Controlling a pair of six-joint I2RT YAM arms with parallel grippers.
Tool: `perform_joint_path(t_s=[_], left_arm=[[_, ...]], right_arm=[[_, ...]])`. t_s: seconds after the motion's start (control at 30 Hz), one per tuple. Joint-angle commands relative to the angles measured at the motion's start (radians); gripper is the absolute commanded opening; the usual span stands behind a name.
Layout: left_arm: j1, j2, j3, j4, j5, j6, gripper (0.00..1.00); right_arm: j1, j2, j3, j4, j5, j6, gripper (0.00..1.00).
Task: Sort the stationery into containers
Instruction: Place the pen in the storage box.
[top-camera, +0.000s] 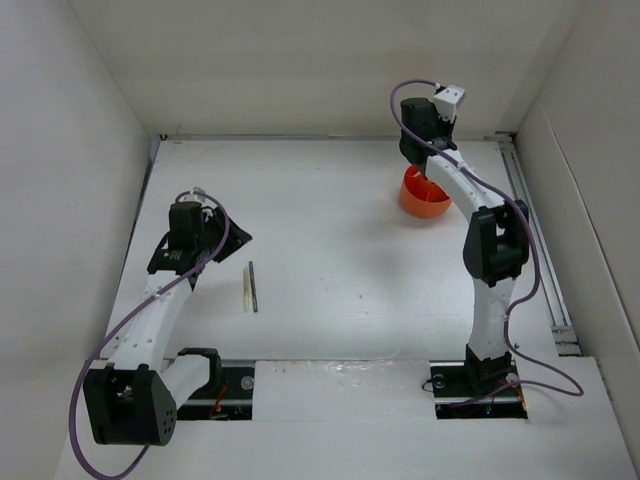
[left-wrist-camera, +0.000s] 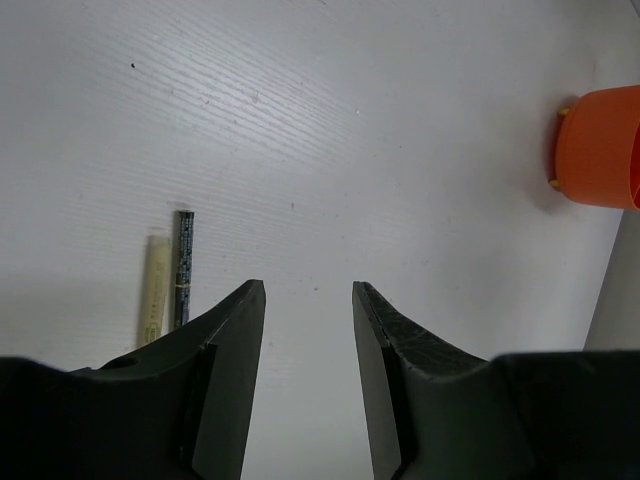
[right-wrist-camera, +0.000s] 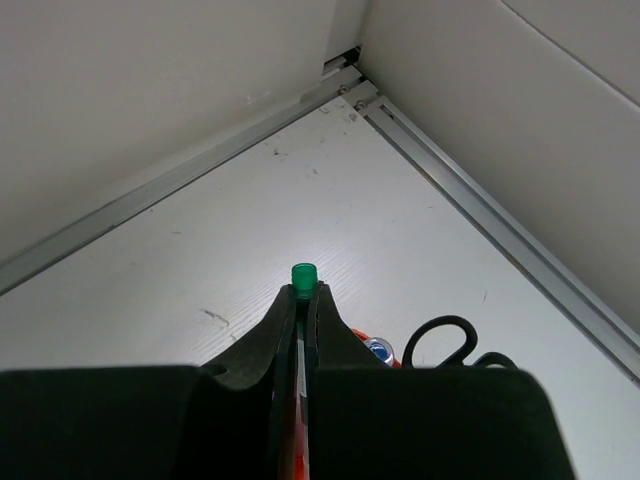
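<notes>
White table (top-camera: 330, 250), walled. Orange cup (top-camera: 424, 197) at 1 o'clock. Right gripper (right-wrist-camera: 302, 292) closed, empty, green-capped pen (right-wrist-camera: 303, 273) beyond its tips, scissors (right-wrist-camera: 440, 342) alongside. Left gripper (left-wrist-camera: 308, 290) agape, empty. Pale stick (left-wrist-camera: 153, 295) and dark pen (left-wrist-camera: 182, 265) at 9 o'clock, markings unreadable.

White bench (top-camera: 340, 260) enclosed by pale walls (top-camera: 300, 60) at left, far and right; metal rail (top-camera: 537, 240) along the right edge, second rail (top-camera: 300, 137) along the far edge.
</notes>
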Motion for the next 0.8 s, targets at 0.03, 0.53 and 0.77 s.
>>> perform_joint_path(t_s=[0.03,0.53,0.77], left_arm=[[-0.002,-0.014,0.006,0.001,0.009,0.019,0.38],[-0.002,-0.033,-0.003,0.020,0.018,-0.009,0.41],[-0.002,-0.033,0.024,0.020,0.009,-0.018,0.41]], right_arm=[[0.023,0.012,0.003,0.048,0.062,-0.011,0.05],[0.062,-0.065,-0.028,0.026,0.062,0.012,0.36],[0.155,-0.188,-0.006,-0.165,-0.305,0.167,0.07]])
